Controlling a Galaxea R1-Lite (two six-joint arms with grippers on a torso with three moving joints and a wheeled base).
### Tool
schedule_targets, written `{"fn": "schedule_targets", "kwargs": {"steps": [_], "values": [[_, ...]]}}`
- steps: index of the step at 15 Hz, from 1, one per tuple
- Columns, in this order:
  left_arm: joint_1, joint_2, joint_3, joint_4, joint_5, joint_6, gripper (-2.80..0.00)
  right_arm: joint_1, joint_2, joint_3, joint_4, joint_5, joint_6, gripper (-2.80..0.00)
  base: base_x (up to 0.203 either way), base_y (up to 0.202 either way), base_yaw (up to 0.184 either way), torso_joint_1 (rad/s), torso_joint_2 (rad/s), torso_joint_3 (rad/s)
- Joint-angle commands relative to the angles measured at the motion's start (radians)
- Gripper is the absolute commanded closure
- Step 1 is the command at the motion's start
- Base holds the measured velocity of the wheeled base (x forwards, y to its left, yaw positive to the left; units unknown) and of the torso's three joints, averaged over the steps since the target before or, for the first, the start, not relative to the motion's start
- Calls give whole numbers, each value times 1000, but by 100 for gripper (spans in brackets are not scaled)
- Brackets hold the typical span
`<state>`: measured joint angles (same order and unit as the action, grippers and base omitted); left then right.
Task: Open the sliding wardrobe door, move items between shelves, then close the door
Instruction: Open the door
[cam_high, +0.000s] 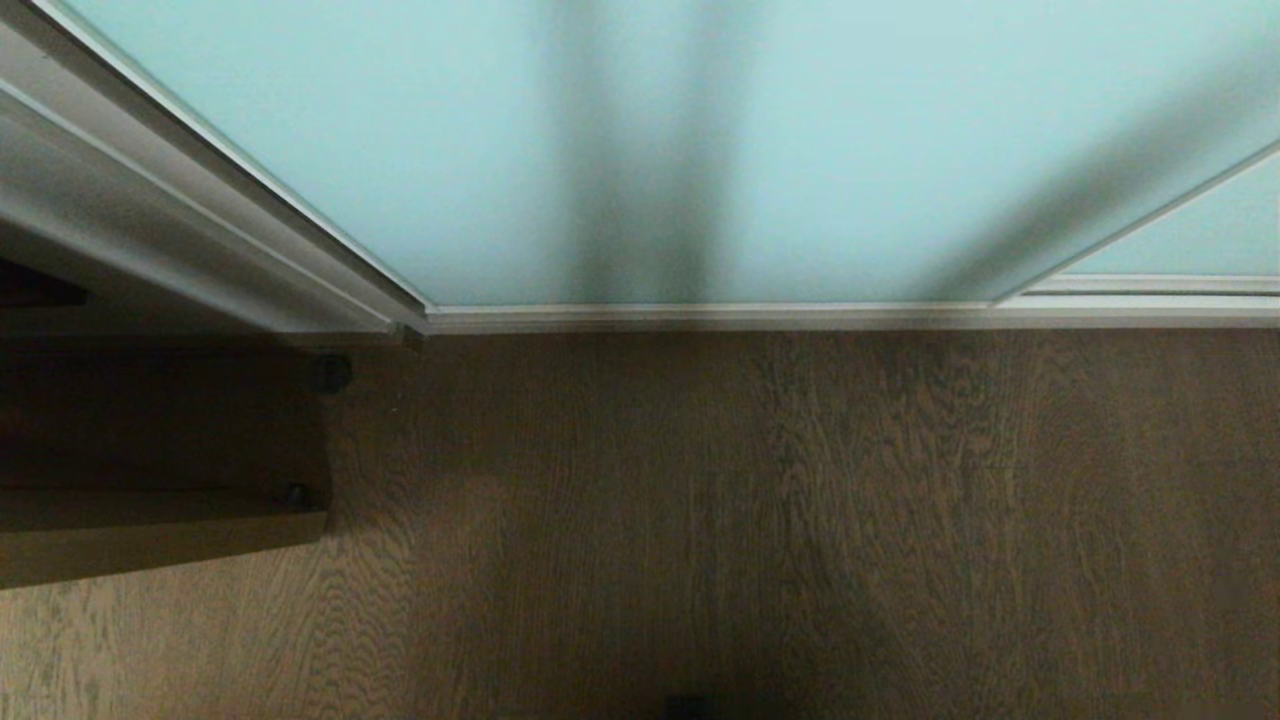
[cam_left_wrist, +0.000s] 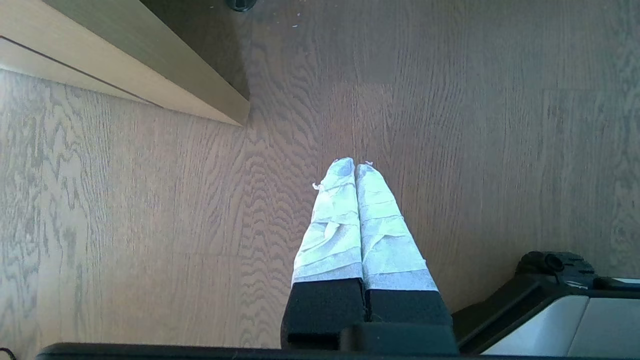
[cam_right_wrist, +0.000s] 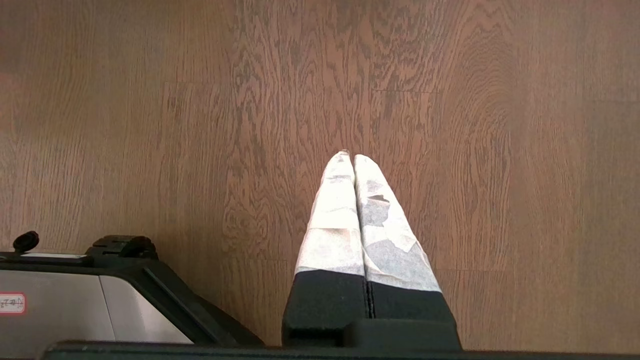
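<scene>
The sliding wardrobe door (cam_high: 700, 150), pale aqua frosted glass in a slim silver-white frame, fills the upper head view and covers the wardrobe front. The items and the shelves are hidden behind it. Neither arm shows in the head view. In the left wrist view my left gripper (cam_left_wrist: 356, 167) hangs over the wooden floor, its taped fingers (cam_left_wrist: 335, 220) pressed together with nothing between them. In the right wrist view my right gripper (cam_right_wrist: 350, 156) also hangs over the bare floor, shut and empty.
A second aqua panel (cam_high: 1200, 235) sits at the far right behind the first. The ridged floor track (cam_high: 700, 318) runs along the door's foot. A white-grey side panel (cam_high: 150, 220) and a wooden furniture piece (cam_high: 150, 530) stand at left. My base (cam_left_wrist: 550, 310) shows beside each gripper.
</scene>
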<state>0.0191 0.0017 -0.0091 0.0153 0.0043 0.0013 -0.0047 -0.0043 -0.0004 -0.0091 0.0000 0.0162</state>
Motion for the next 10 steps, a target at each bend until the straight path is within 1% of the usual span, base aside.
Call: {"fn": "schedule_targets", "kwargs": {"steps": [1,10], "values": [[-1,0,0,0,0,0,0,0,3,2,3,0,1,0,0,0,0,0,0,0],[1,0,0,0,0,0,0,0,3,0,3,0,1,0,0,0,0,0,0,0]]}}
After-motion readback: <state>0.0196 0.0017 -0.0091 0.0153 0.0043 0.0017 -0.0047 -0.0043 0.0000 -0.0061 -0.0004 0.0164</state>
